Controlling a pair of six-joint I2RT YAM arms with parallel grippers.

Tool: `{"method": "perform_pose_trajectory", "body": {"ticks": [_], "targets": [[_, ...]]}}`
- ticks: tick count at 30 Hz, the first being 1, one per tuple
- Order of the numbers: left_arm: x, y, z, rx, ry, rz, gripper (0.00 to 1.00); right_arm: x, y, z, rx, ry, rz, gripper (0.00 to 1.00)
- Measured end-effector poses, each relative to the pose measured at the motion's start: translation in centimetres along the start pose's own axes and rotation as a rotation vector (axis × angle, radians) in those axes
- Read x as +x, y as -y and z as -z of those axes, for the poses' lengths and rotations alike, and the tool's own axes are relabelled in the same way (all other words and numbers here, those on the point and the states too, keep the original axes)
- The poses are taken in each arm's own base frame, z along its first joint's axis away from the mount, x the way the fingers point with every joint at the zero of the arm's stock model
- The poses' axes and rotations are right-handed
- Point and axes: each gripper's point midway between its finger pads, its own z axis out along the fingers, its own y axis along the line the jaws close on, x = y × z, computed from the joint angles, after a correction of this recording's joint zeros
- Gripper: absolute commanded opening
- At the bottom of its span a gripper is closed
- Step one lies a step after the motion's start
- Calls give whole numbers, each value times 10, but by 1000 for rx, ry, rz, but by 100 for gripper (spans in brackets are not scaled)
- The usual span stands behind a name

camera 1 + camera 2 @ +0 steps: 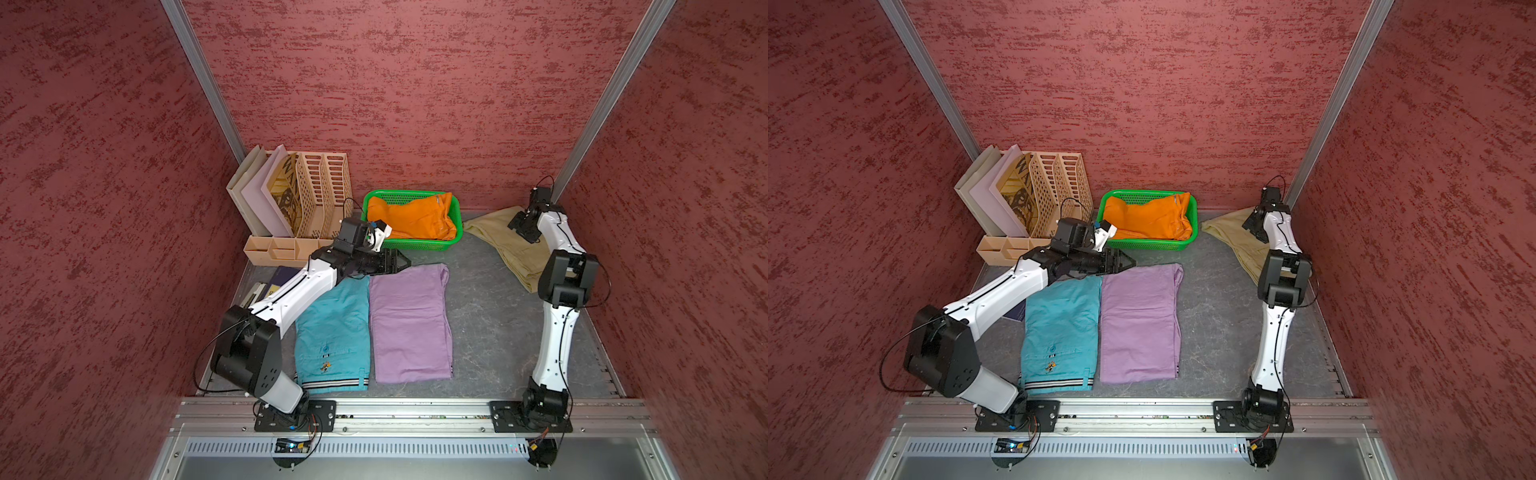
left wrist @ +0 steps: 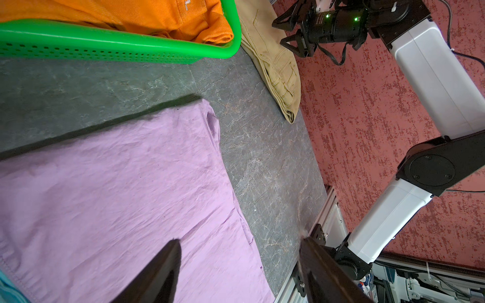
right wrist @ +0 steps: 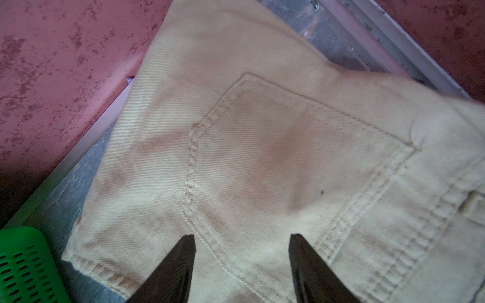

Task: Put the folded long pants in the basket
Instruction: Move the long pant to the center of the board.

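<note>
The green basket (image 1: 415, 246) (image 1: 1144, 246) (image 2: 105, 49) stands at the back centre with the orange pants (image 1: 411, 220) (image 1: 1148, 220) (image 2: 131, 15) lying in it. Lilac pants (image 1: 409, 324) (image 1: 1140, 324) (image 2: 118, 183) and teal pants (image 1: 334, 332) (image 1: 1061, 328) lie side by side on the table. My left gripper (image 1: 405, 262) (image 1: 1130, 262) (image 2: 239, 238) hangs open over the lilac pants' far edge, holding nothing. Khaki pants (image 1: 505, 241) (image 1: 1233, 239) (image 3: 262, 131) lie at the back right. My right gripper (image 1: 519, 228) (image 1: 1252, 226) (image 3: 242, 235) is open close over them by a back pocket.
A peach file rack (image 1: 316, 195) with folders stands at the back left beside the basket. Books (image 1: 274, 282) lie under my left arm. Red walls close in on three sides, and a metal rail (image 1: 415, 409) runs along the front.
</note>
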Motion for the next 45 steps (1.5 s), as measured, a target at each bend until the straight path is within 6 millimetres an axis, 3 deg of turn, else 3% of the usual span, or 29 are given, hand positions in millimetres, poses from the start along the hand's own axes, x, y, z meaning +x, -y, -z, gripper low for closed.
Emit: {"method": "perform_pose_trajectory", "body": {"ticks": [6,14,20,25,29,31,36,40,43,45], "targets": [[0,0,0,1,-1,0,75,17,11,-31,45,-78,12,62],[3,-7,-7,-4,-20,16,75,35,15,-24,39,-130,29,60],[3,-8,-13,7,-27,27,75,100,37,16,22,-248,13,60],[2,-3,-17,25,-35,27,75,183,76,66,26,-328,-4,60],[-1,8,-21,47,-41,5,75,223,101,101,42,-328,-4,61],[-3,13,-24,60,-47,-9,75,225,104,114,36,-301,-2,62],[1,12,-40,63,-80,-4,75,196,83,123,-24,-224,7,61],[10,15,-52,66,-112,-8,74,177,66,102,-46,-214,17,59],[15,20,-59,73,-129,-8,75,193,70,76,-29,-270,19,57],[17,22,-63,76,-139,-7,74,204,72,72,-26,-281,30,57]]}}
